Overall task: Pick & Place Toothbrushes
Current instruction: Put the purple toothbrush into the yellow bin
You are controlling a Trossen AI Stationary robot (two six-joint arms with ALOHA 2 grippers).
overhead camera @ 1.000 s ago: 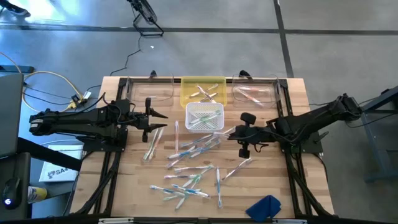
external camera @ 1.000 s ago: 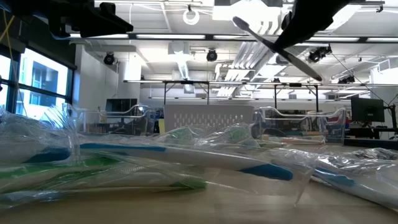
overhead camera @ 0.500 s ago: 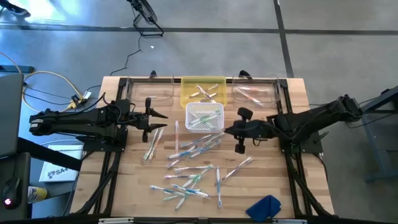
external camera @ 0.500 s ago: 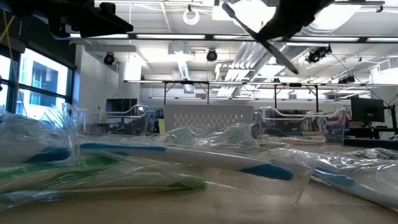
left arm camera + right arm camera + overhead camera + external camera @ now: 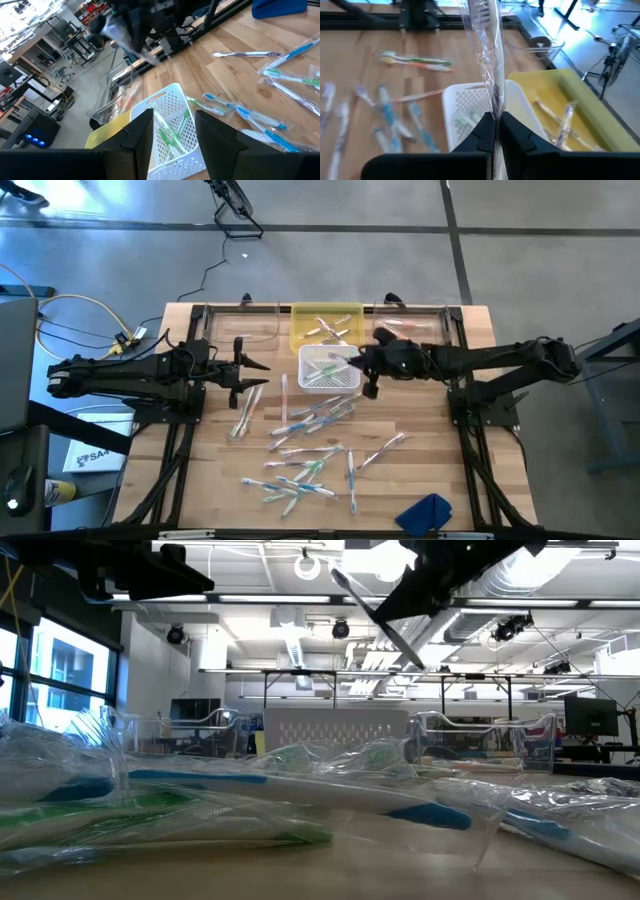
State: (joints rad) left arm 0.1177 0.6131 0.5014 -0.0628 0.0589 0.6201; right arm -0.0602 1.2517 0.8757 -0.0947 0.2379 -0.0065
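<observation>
Several toothbrushes (image 5: 310, 442), most in clear wrappers, lie scattered on the wooden table. Some more lie in the white basket (image 5: 329, 383) and in the yellow bin (image 5: 300, 330) behind it. My right gripper (image 5: 356, 364) hangs over the basket's right edge, shut on one wrapped toothbrush (image 5: 487, 45). In the low view that toothbrush (image 5: 375, 615) slants high above the table. My left gripper (image 5: 172, 145) waits at the left, pointing at the basket (image 5: 170, 125). It stands open with nothing between its fingers. My right gripper pinches the wrapped toothbrush by its handle (image 5: 493, 107) between its two fingers (image 5: 482, 131), through the clear wrapper. The fingers lie across the brush. The bristle end (image 5: 480, 9) sticks out beyond them. The brush is lifted clear of the table and slants over the basket.
Two clear bins (image 5: 240, 325) (image 5: 410, 328) flank the yellow bin along the far edge. A blue cloth (image 5: 425, 512) lies at the near right corner. Black frame rails (image 5: 470, 450) run along both sides of the table.
My right gripper has reached toward the table's far left, from above the scattered pile to over the white basket's right edge. It has carried the toothbrush along, lifted clear, and has tipped somewhat.
</observation>
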